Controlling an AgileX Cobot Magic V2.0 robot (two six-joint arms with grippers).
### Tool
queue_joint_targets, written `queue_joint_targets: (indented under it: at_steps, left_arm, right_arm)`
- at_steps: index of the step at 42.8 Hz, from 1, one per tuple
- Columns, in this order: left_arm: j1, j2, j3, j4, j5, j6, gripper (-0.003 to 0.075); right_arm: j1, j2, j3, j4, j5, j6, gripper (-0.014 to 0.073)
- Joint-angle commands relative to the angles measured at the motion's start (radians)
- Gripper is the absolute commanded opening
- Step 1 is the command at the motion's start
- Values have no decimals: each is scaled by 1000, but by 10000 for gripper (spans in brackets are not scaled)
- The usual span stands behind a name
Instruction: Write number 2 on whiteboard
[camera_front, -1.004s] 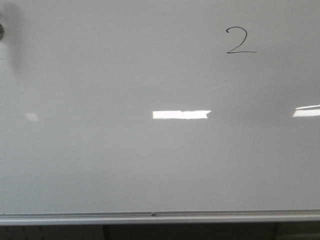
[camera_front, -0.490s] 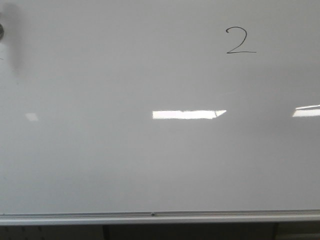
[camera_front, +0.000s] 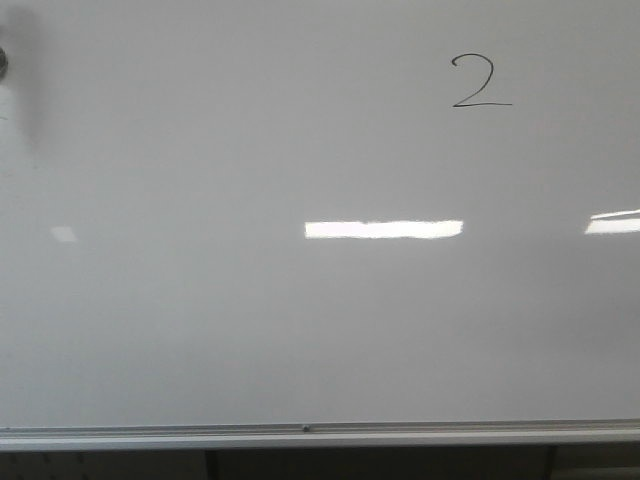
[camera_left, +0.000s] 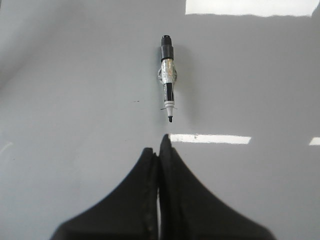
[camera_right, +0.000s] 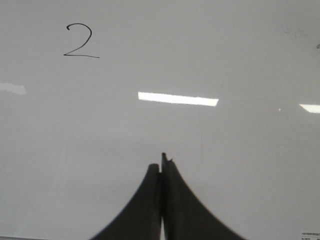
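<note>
The whiteboard (camera_front: 250, 320) fills the front view, and a thin black number 2 (camera_front: 482, 82) is drawn at its upper right. The right wrist view shows the same number 2 (camera_right: 80, 41) on the whiteboard (camera_right: 225, 165), well away from my right gripper (camera_right: 161, 162), which is shut and holds nothing. My left gripper (camera_left: 159, 145) is also shut and empty. It faces a black-and-white marker (camera_left: 167, 75) that sits in a clear clip on the whiteboard (camera_left: 75, 100), bare tip toward the fingers with a gap between. Neither gripper shows in the front view.
A silver rail (camera_front: 320, 435) runs along the board's lower edge, with dark space under it. Bright rectangular light reflections (camera_front: 383, 229) lie across the board. A dark blurred shape (camera_front: 18, 70) sits at the upper left edge of the front view.
The number 2 is unchanged. The middle light reflection in the front view has grown longer at its right end, as something that dimmed it moved off.
</note>
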Motion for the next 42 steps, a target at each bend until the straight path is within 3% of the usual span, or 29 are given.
queue_joint_targets:
  at_steps: [1, 42]
  left_arm:
    - [-7, -26, 33, -8, -84, -1, -20]
    - [-7, -26, 33, -8, -84, -1, -20]
  right_arm:
    - [-16, -19, 33, 14, -198, -6, -69]
    - [-19, -19, 29, 21, -210, -6, -69]
